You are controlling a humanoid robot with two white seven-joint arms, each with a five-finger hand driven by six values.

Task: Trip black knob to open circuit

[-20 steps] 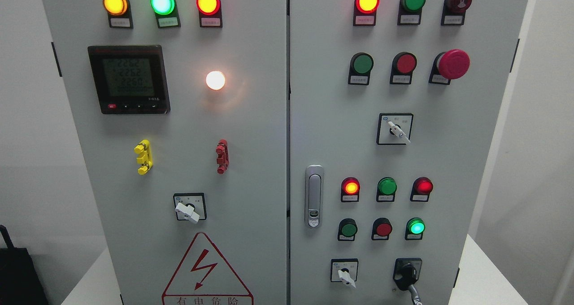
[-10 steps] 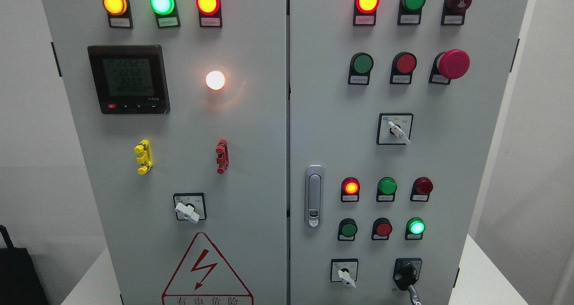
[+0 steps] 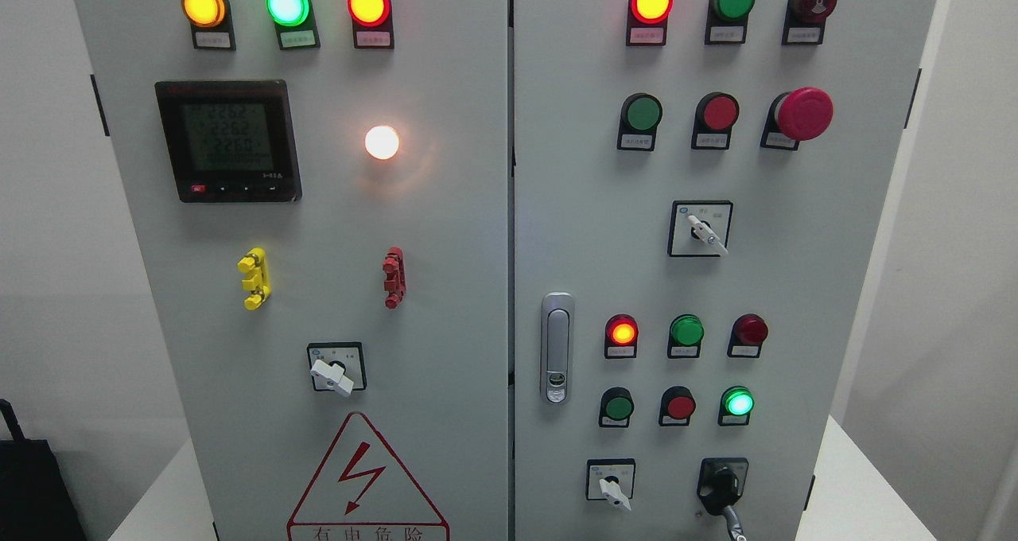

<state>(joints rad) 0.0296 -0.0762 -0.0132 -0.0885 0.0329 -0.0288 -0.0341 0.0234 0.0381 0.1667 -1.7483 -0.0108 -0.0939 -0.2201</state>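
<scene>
Black knob [image 3: 722,484]: set low and to the right of the latch [image 3: 557,348], on a black plate close to the lower picture edge, lever pointed down and right. Sat just right of a white switch [image 3: 611,481], below a lit green lamp [image 3: 739,403].

Robot hands: out of view, so could not tell whether wide, narrow or holding.

Writing: down and left of the latch, on the left door, a red warning triangle [image 3: 366,477] with lightning bolt and the characters 有电危险, cut by the frame. Up and left of the latch, a meter [image 3: 228,141] with three rows of digits, read roughly as 2262, 2262, 2260, though blurred. Small tags under lamps and buttons too small to read. Marks on the switch plates likewise unreadable.

Edges and room: door seam ran upright just left of the latch. Right of the knob, bare grey panel up to the cabinet's right edge, then white table [image 3: 863,493] and plain wall beyond. Far up and right of the latch, a red mushroom button [image 3: 803,114] stood proud of the panel. Far left of the latch, past the cabinet's edge, a black bag [image 3: 28,485].
</scene>
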